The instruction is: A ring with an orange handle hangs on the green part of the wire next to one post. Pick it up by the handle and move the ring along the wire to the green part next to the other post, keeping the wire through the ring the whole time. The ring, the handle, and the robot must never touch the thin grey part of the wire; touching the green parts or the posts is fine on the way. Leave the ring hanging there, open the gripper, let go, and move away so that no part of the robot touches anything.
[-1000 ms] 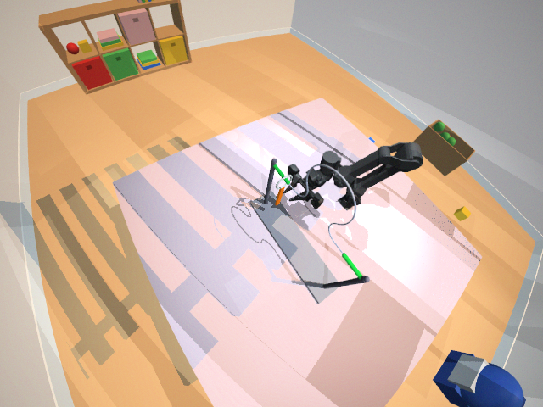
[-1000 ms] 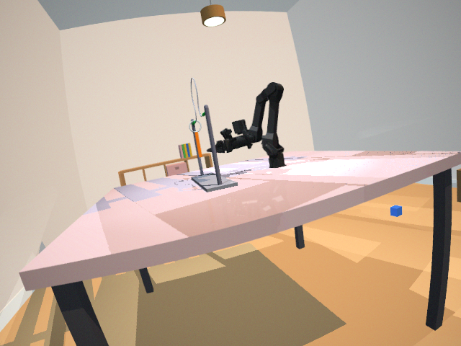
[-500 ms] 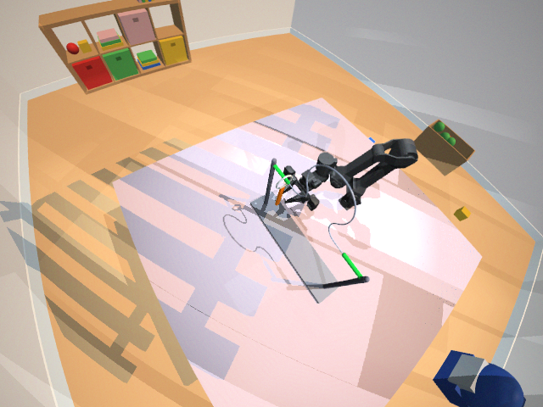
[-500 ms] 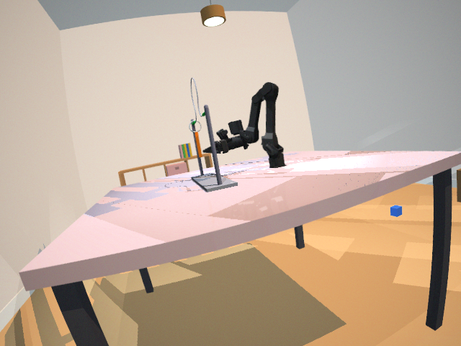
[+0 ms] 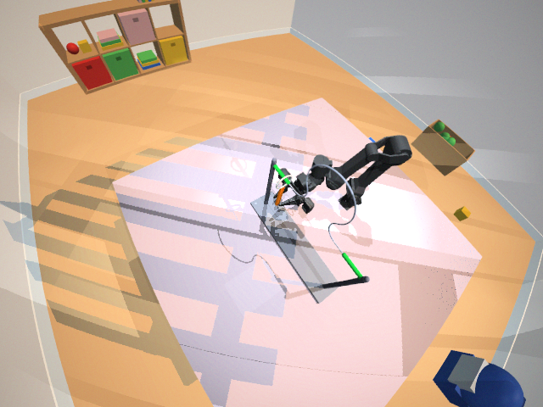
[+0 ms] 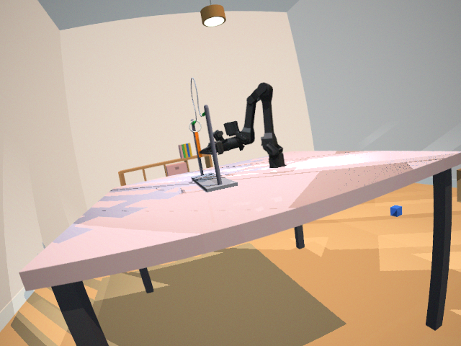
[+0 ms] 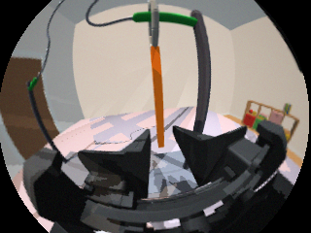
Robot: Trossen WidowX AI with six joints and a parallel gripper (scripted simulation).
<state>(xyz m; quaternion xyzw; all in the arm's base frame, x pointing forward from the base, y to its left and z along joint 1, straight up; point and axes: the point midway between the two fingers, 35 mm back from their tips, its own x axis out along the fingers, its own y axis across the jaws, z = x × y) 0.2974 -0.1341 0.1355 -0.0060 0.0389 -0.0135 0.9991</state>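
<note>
The pale ring (image 5: 277, 183) (image 6: 189, 127) (image 7: 154, 30) hangs around the green part (image 5: 278, 169) (image 7: 177, 18) beside one post (image 5: 269, 184) (image 6: 199, 165) (image 7: 203, 73). Its orange handle (image 5: 279, 195) (image 6: 197, 140) (image 7: 157, 97) hangs down nearly upright. My gripper (image 5: 277, 202) (image 6: 201, 151) (image 7: 161, 130) is partly open, its tips on either side of the handle's lower end in the wrist view, with gaps on both sides. The far green part (image 5: 352, 265) (image 7: 32, 83) joins the other post (image 5: 344, 282) (image 6: 212, 148) (image 7: 43, 121). How deep the handle lies between the fingers is hard to tell.
The thin grey wire (image 5: 353, 197) (image 6: 191, 87) arches high between the green parts, close by my arm in the top view. Both posts rise from a grey base plate (image 5: 302, 258) (image 6: 228, 184) on the pink table (image 5: 333, 346) (image 6: 167, 223).
</note>
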